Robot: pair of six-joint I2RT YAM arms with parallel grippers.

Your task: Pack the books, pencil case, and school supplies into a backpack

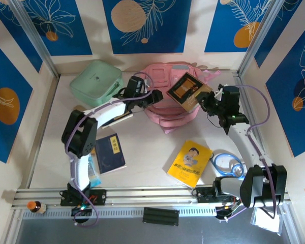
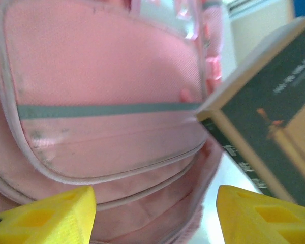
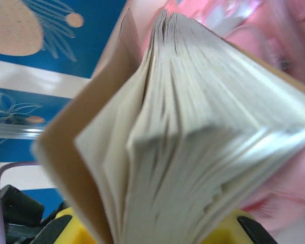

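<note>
Above the right half of the backpack, held tilted: brown book, pinched at its near-right edge by right gripper, long axis seemingly running far-left across the pack. Just left, at the front pocket: left gripper, spread, empty.

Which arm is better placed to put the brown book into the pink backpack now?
Right. The right gripper is shut on the thin brown book with the dark centre picture, held tilted above the soft pink fabric backpack. The left gripper is open at the backpack's front, holding nothing.
</note>
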